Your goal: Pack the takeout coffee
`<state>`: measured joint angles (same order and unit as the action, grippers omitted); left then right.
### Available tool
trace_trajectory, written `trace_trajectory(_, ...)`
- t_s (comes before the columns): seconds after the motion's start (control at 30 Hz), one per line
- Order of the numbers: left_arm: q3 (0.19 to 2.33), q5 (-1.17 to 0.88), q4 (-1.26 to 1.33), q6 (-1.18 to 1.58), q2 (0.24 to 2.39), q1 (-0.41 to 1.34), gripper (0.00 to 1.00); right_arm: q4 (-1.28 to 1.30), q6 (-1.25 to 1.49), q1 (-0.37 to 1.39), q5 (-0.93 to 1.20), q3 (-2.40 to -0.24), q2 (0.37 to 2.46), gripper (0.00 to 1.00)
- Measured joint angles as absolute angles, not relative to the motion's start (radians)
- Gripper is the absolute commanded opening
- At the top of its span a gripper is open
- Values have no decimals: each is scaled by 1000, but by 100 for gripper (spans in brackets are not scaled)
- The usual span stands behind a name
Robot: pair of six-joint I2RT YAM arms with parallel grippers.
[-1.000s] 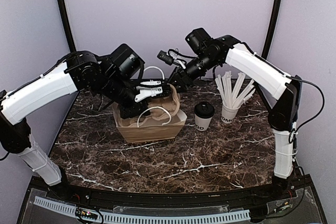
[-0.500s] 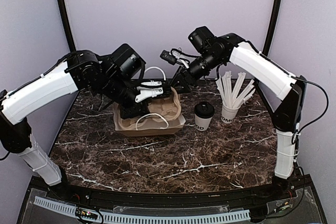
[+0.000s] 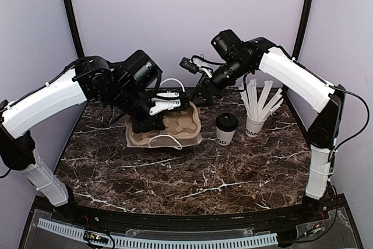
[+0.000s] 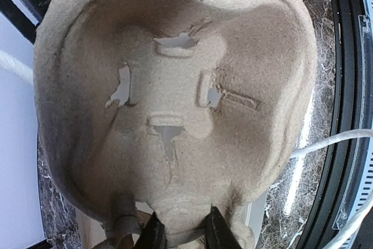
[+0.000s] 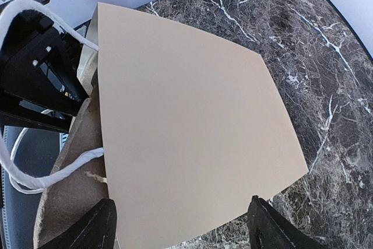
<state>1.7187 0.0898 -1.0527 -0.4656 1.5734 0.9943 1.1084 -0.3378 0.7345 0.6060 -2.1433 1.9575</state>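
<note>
Top external — takeout coffee (image 3: 226,129) upright, axis vertical

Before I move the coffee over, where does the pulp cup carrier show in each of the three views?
Top external: pulp cup carrier left of centre, in the mouth of the upright paper bag.
Left wrist: it fills nearly the whole frame.
Right wrist: only a sliver at the lower left, beside the bag's tan panel.
Shared landmark: the bag's white cord handle.

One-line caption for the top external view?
Left gripper holds the pulp cup carrier, right gripper open behind it; the takeout coffee stands untouched beside the straw cup.
</note>
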Motion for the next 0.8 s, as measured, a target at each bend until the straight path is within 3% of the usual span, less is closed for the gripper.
trace_trajectory(0.2,1710,98,-1061,-469,1579,994,19,1106,-339,738,588,-2123,1957,80)
trace_trajectory(0.53,1597,236,-961,-541,1579,973,17,1132,-347,747,560,-2135,1964,62)
trace_trajectory(0.8,1509,303,-796,-630,1573,949,16,1122,-358,747,557,-2160,1980,60)
